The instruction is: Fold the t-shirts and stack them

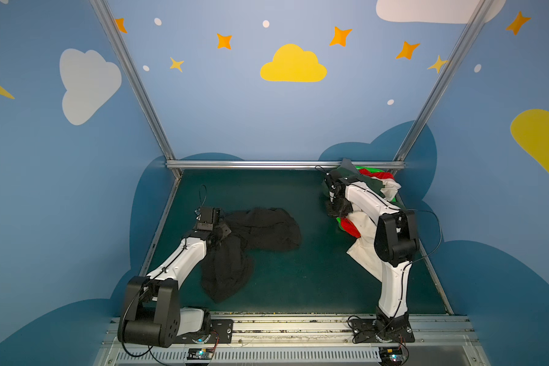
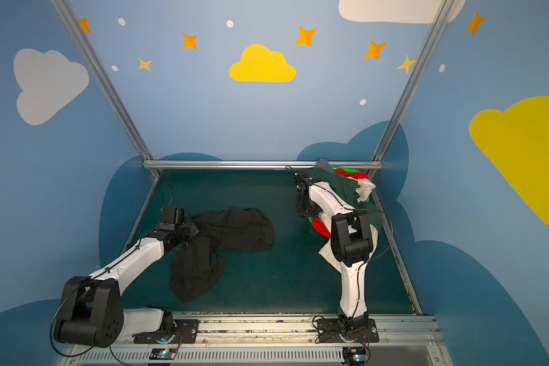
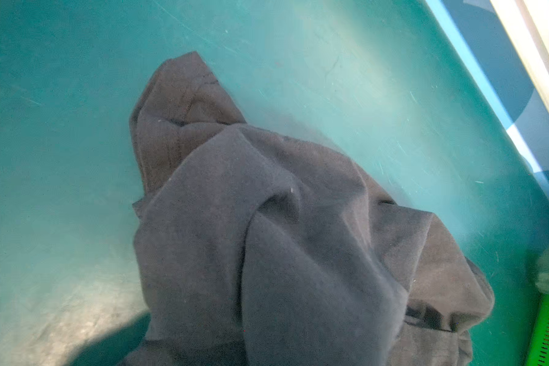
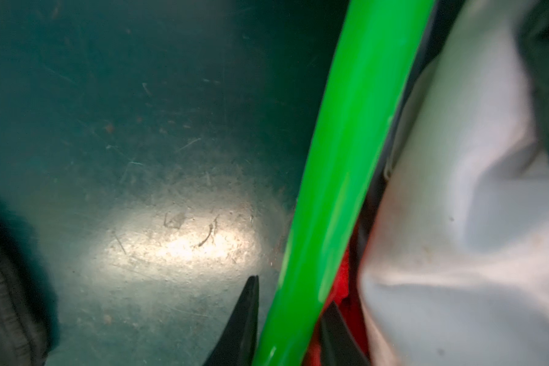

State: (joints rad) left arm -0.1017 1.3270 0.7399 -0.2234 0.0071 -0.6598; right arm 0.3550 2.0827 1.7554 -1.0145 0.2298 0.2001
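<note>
The dark green worktop (image 1: pixel 298 279) is bounded by an aluminium back rail (image 1: pixel 282 164), slanting side rails and a front rail (image 1: pixel 298 326) where both arms are mounted. A broad strip of bare worktop runs down the middle in both top views, between the black t-shirt (image 1: pixel 260 228) on the left and the green plastic basket (image 1: pixel 366 169) in the far right corner, close to the back rail and the right side rail.

The black t-shirt lies crumpled, one lobe spread toward the centre and another trailing toward the front rail. The left hand (image 1: pixel 219 229) sits at the shirt's left edge, well clear of the left side rail. It is closed and grips the cloth: in the left wrist view the black t-shirt (image 3: pixel 267 237) is drawn up in folds toward the camera, hiding the fingers.

The basket is heaped: a dark green t-shirt (image 1: pixel 365 182) drapes over the top, a red t-shirt (image 1: pixel 351 226) shows at the near rim, and a white t-shirt (image 1: pixel 365 250) spills over onto the worktop. The right hand (image 4: pixel 292 290) straddles the basket rim (image 4: pixel 346 158), one fingertip (image 4: pixel 251 317) outside over the worktop, the other inside beside the red t-shirt (image 4: pixel 341 275) and the white t-shirt (image 4: pixel 457 221). Whether the jaws clamp the rim cannot be told.
</note>
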